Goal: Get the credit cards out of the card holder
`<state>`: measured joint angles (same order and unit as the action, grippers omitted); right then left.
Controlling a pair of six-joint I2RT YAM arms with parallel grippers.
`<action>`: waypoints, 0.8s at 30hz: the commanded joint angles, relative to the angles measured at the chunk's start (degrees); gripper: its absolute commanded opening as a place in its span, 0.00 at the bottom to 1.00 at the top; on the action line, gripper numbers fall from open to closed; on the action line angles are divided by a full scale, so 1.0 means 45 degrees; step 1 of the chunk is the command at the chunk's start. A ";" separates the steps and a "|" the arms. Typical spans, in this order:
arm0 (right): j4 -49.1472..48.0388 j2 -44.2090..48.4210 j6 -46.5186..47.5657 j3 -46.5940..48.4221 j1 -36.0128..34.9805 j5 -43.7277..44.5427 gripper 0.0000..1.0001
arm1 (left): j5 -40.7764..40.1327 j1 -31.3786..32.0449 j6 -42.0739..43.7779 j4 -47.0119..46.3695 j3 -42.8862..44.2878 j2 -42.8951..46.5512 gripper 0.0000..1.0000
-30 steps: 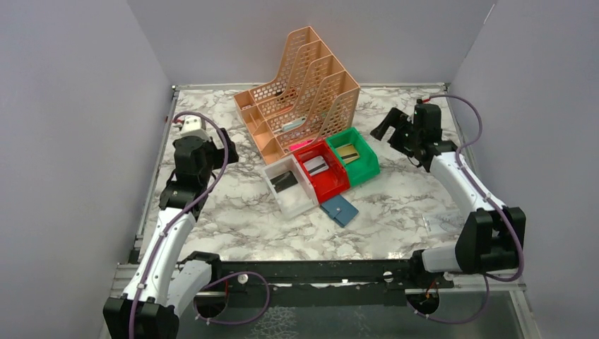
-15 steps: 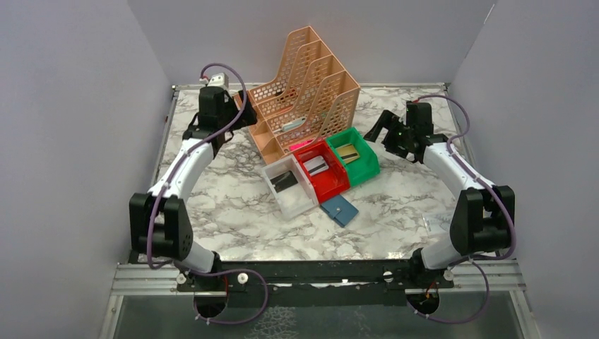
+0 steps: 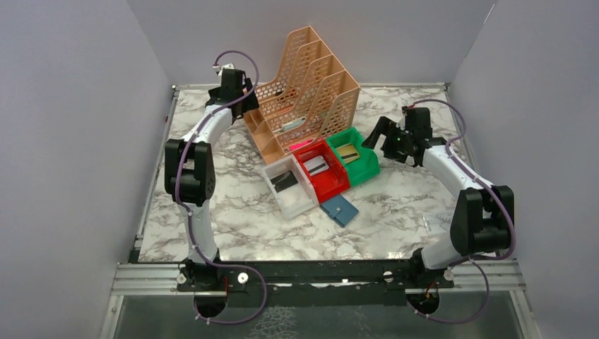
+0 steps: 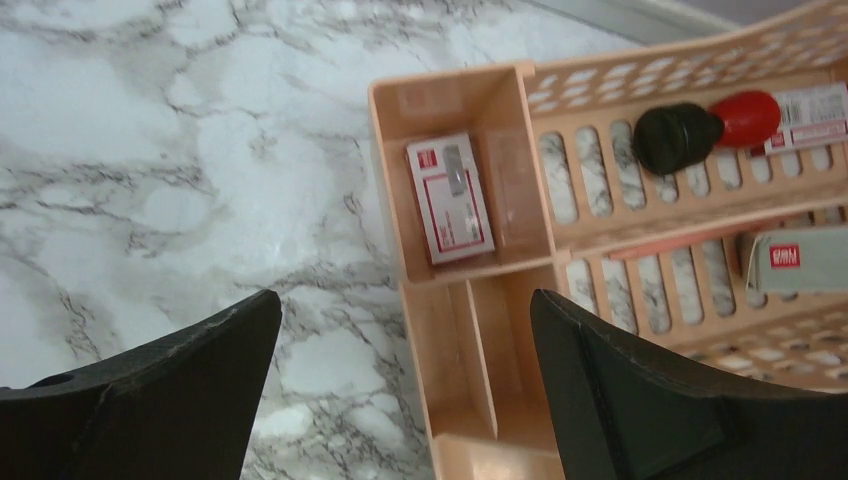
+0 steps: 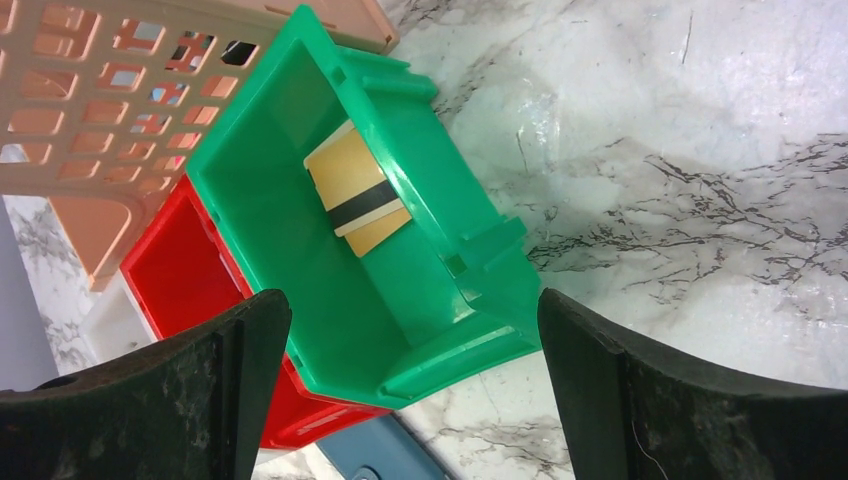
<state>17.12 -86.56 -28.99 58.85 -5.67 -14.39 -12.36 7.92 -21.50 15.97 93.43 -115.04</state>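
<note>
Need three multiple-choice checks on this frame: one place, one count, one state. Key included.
1. Where is the gold card?
A) in the green bin
B) in the red bin
C) in the white bin

2. How many bins stand by the rack?
A) two
B) three
C) five

3. The right gripper is:
A) shut on a card
B) open, empty
C) shut on a bin rim

Key:
1 A, the right wrist view shows it lying inside the green bin.
2 B, white, red and green sit in a row.
3 B, its jaws stand wide apart with nothing between them.
</note>
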 commanded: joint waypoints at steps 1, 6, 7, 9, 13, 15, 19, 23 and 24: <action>0.0391 0.0371 0.0328 -0.0202 -0.0027 -0.0546 0.99 | -0.1847 -0.0237 -0.0052 0.0382 0.1697 -0.0810 0.99; 0.0269 0.0430 0.0330 -0.0377 -0.0032 -0.0775 0.99 | -0.1809 -0.0634 -0.0159 0.0378 0.2479 -0.1954 0.99; 0.0263 0.0418 0.0330 -0.0313 -0.0034 -0.0804 0.99 | -0.1670 -0.0704 -0.0105 0.0441 0.2639 -0.2237 0.99; 0.0279 0.0274 0.0329 -0.0082 -0.0030 -0.0936 0.99 | -0.1496 -0.0763 0.0043 0.0854 0.3016 -0.2729 0.98; 0.0083 -0.0206 0.0282 0.0654 -0.0046 -0.1274 0.99 | -0.1689 -0.0813 -0.0090 0.1188 0.2271 -0.2720 0.97; 0.0221 -0.0819 0.0290 0.1381 -0.0046 -0.1284 0.99 | -0.1828 -0.0856 -0.0125 0.1122 0.1735 -0.2543 0.97; 0.0626 -0.2134 0.0339 0.3243 -0.0076 -0.1284 0.99 | -0.1849 -0.1157 -0.0169 0.1153 0.0757 -0.2246 0.97; 0.1526 -0.3569 0.0636 0.5218 -0.0364 -0.0984 0.99 | -0.1890 -0.1504 -0.0419 0.1143 -0.0591 -0.1498 0.97; 0.1712 -0.3893 0.0741 0.5701 -0.0598 -0.0835 0.99 | -0.1942 -0.1565 -0.0477 0.1120 -0.0967 -0.1250 0.97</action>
<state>19.84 -99.42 -27.79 77.25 -6.22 -18.68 -18.87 3.05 -24.40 14.11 95.90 -123.70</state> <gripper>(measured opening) 0.993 0.971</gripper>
